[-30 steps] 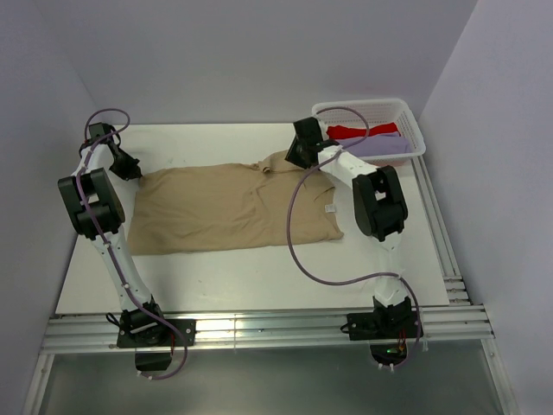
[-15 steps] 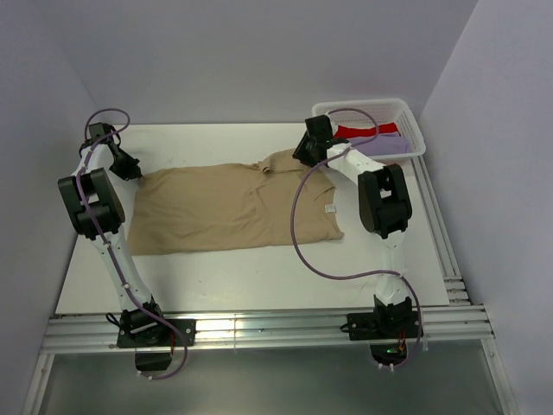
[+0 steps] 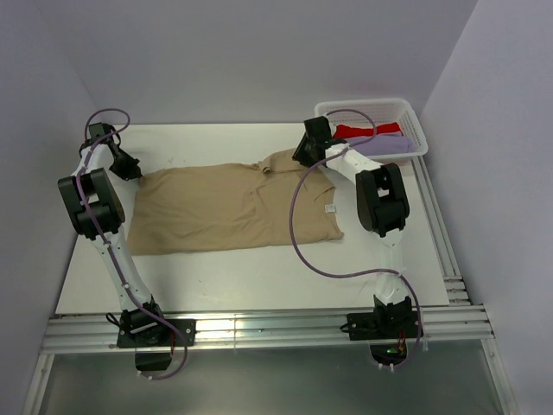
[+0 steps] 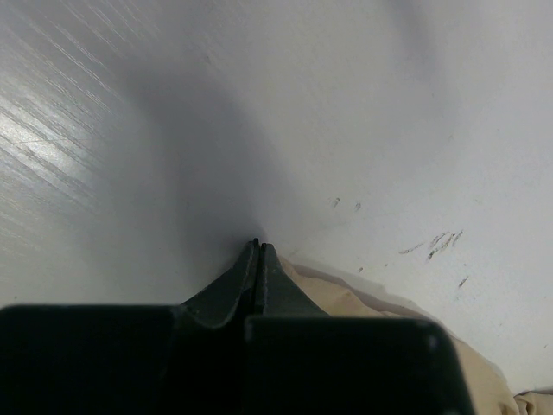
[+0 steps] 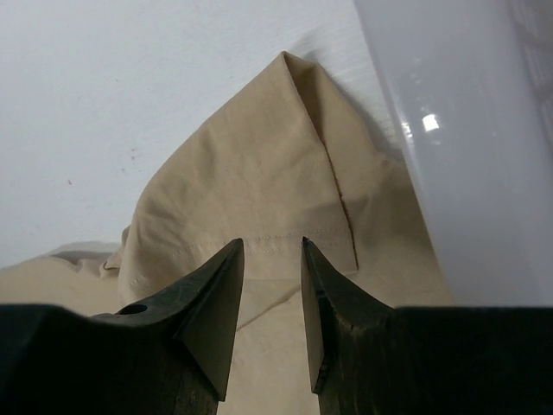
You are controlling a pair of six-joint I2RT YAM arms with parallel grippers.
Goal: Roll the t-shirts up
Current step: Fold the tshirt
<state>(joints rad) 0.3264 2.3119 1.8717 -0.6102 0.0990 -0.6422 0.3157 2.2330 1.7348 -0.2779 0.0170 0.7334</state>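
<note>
A tan t-shirt lies spread flat on the white table, its neck label toward the right. My left gripper is shut on the shirt's corner, pinching it between its tips. My right gripper hovers open over the tan sleeve, which lies folded to a point beside the basket. Nothing is between its fingers. A red tee and a lavender tee lie in the basket.
The white lattice basket stands at the back right corner, its wall close to the right of my right gripper. Grey walls close in the table on three sides. A metal rail runs along the near edge.
My right gripper has shifted a little to the right and back, closer to the basket. The left arm and the tan shirt have stayed put.
</note>
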